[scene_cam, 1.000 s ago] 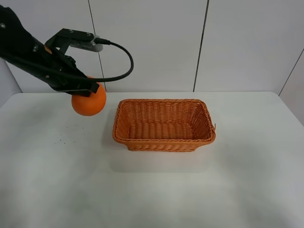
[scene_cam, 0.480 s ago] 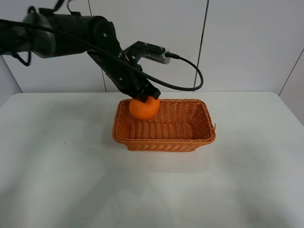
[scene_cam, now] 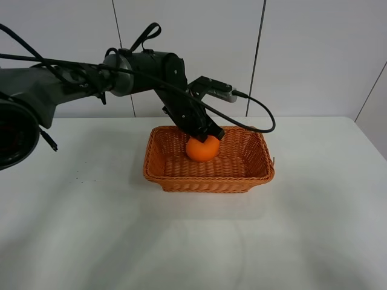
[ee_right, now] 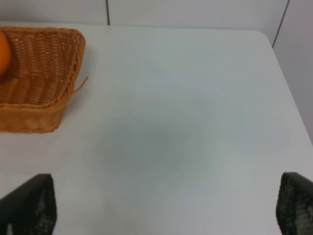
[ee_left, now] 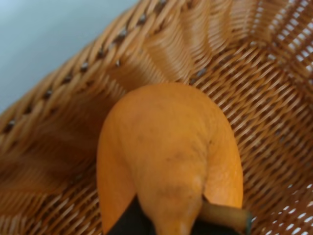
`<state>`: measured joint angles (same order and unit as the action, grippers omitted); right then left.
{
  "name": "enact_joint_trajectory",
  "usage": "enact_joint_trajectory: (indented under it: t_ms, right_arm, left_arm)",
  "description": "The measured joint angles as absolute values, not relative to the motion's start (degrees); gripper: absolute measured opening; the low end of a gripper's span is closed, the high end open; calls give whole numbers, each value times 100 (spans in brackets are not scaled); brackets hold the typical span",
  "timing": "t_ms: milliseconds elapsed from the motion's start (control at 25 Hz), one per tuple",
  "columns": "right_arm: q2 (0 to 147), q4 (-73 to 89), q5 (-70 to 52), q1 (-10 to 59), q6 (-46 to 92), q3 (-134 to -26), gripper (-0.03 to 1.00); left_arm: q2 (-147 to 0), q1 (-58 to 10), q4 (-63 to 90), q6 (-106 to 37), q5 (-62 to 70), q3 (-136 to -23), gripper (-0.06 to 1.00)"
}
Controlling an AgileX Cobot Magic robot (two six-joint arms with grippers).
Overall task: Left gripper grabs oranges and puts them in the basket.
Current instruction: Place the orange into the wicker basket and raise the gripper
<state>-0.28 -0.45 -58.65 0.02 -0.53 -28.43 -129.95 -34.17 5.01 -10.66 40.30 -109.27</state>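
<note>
My left gripper [scene_cam: 206, 135] is shut on the orange [scene_cam: 202, 148] and holds it inside the wicker basket [scene_cam: 260, 172], toward its back left part and below the rim. In the left wrist view the orange [ee_left: 168, 156] fills the middle, with the basket's weave [ee_left: 254, 83] all around it and dark fingertips [ee_left: 124, 224] just showing at its near end. I cannot tell whether the orange touches the basket floor. My right gripper [ee_right: 161, 210] is open and empty above the bare table, to the right of the basket [ee_right: 44, 78].
The white table [scene_cam: 91, 229] carries only the basket. A black cable [scene_cam: 257, 121] loops from the left gripper over the basket's back rim. White wall panels stand behind the table.
My left arm has carried the orange rightward from left of the basket, over its left rim, and lowered it inside the basket. The basket has not moved.
</note>
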Motion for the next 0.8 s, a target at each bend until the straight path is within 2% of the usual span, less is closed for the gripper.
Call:
enact_joint_trajectory:
  t_ms: [800]
  right_arm:
    - [-28, -45, -5865, 2, -53, -2843, 69]
  left_arm:
    - [-13424, -3417, 501, -1059, 3935, -10957, 13]
